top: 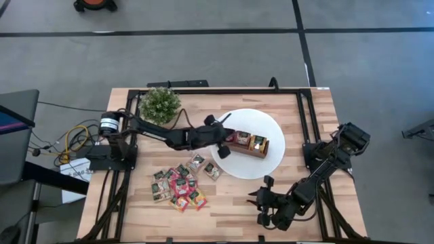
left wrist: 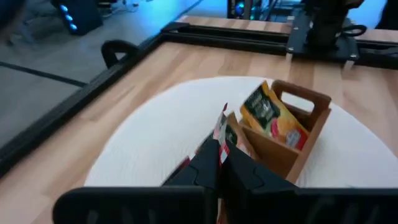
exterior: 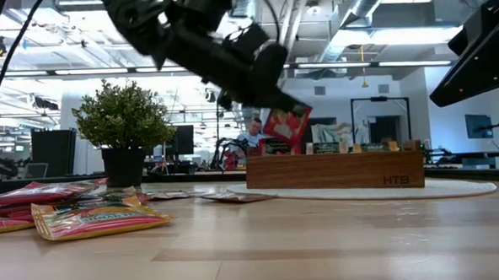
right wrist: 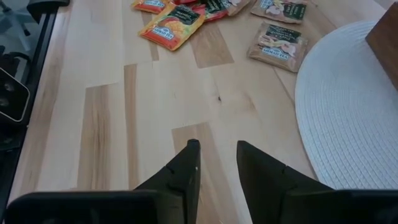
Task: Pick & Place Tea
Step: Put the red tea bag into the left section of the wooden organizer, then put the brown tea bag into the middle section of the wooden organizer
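Observation:
My left gripper (top: 226, 144) reaches over the white plate (top: 258, 122), shut on a red tea sachet (exterior: 288, 126) at one end of the brown wooden tray (exterior: 335, 172). The tray stands on the plate and holds a green and yellow sachet (left wrist: 270, 115) upright in a compartment. Several more sachets (top: 180, 186), brown, red and orange, lie on the wood to the near left of the plate. My right gripper (right wrist: 217, 155) hovers open over bare wood at the table's near right, touching nothing. My left gripper pinches the red sachet by its upper edge (left wrist: 221, 127) between the two fingers, which slant down from the table's left. The sachet hangs tilted below the fingertips, lower corner just over the tray's end compartment. I cannot tell whether it touches the tray.
A small green potted plant (top: 160, 104) stands at the table's far left, beside the left arm. A black metal frame (top: 305, 108) runs along the table's edges. Bare wood (right wrist: 155, 112) lies between the right gripper, the loose sachets (right wrist: 171, 22) and the plate rim (right wrist: 348, 99).

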